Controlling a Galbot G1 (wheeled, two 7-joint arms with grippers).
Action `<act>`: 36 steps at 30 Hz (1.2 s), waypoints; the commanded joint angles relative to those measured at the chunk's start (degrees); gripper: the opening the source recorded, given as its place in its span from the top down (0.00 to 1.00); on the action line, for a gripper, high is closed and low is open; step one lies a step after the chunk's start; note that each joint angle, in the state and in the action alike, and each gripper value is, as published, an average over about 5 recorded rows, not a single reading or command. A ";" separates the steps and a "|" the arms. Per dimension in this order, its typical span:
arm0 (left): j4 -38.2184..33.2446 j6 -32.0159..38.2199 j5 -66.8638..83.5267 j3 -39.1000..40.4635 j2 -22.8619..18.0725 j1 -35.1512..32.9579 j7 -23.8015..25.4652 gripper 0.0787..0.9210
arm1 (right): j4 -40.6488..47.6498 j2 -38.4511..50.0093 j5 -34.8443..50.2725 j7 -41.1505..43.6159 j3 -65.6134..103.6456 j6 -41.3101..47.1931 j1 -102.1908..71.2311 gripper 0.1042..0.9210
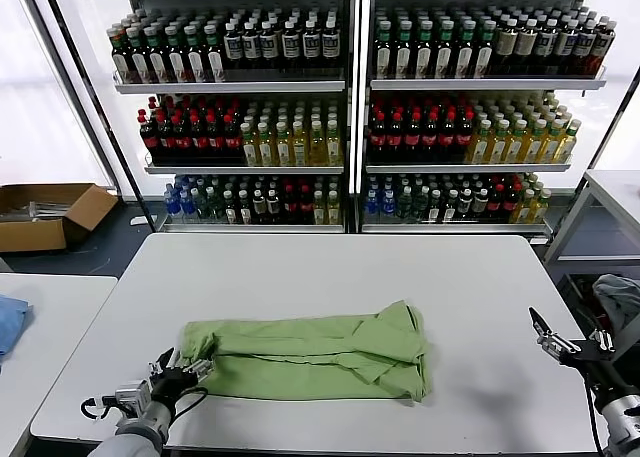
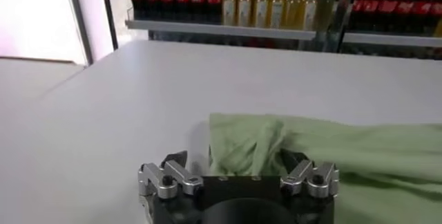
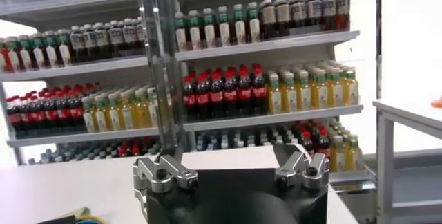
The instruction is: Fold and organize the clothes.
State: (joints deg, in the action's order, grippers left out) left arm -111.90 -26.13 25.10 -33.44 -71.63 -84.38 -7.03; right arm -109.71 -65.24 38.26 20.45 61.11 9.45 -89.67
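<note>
Left gripper [image 1: 190, 369] jaws spread wide at left end of folded clothes [image 1: 320, 352], pinching nothing. Right gripper [image 1: 548, 335] jaws spread, empty, above table [image 1: 330, 267] near right edge.

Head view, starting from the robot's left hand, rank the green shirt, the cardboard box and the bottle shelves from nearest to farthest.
1. Green shirt: right at the left hand, on the white table.
2. Cardboard box: on the floor, far left.
3. Bottle shelves: behind the table, farthest.

Folded shirt [image 1: 315, 354] on table [image 1: 330, 267] near front edge, bottle shelves [image 1: 345, 107] behind, cardboard box [image 1: 45, 215] far left on floor.
</note>
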 commanded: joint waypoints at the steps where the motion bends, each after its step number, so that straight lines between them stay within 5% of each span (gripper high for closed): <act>1: 1.65 -0.13 0.09 0.91 -2.82 -0.20 -2.44 0.14 | 0.61 -0.43 1.82 1.15 2.14 -1.14 -1.26 0.12; 25: 0.05 4.88 -5.39 0.00 -5.13 -0.79 1.89 0.93 | -0.23 0.35 2.96 0.78 0.42 -0.38 -0.15 0.12; 36: -0.96 4.25 -3.48 -8.34 -0.01 0.89 5.71 0.97 | -0.46 -0.42 2.56 0.59 0.38 -0.48 -0.24 0.12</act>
State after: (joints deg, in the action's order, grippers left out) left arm -112.43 -22.19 21.61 -36.61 -74.04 -84.42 -3.61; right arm -109.98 -65.52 40.74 21.07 61.50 9.04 -89.99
